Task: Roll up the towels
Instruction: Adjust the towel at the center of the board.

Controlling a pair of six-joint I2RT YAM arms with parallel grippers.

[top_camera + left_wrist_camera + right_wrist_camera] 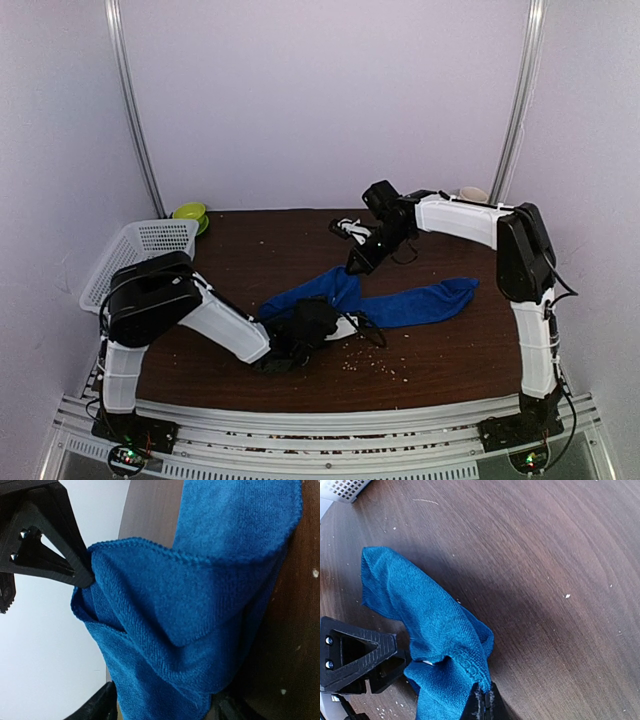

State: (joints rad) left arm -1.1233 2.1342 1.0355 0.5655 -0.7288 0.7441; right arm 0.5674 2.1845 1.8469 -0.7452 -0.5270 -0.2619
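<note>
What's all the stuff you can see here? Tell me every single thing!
blue towel: one, royal blue, stretched across the middle of the table, its middle lifted.
basket: one, white, at the table's far left edge.
bowl: one, lime green, far left corner, behind the basket.
cup-like thing: one, cream, far right, mostly hidden behind the right arm.
crumbs: many, pale, scattered on the near side of the table.
table: one, dark brown wood.
left gripper: one, black, at the towel's left end, jaws apart around the cloth.
right gripper: one, black, pinching the towel's lifted middle.
</note>
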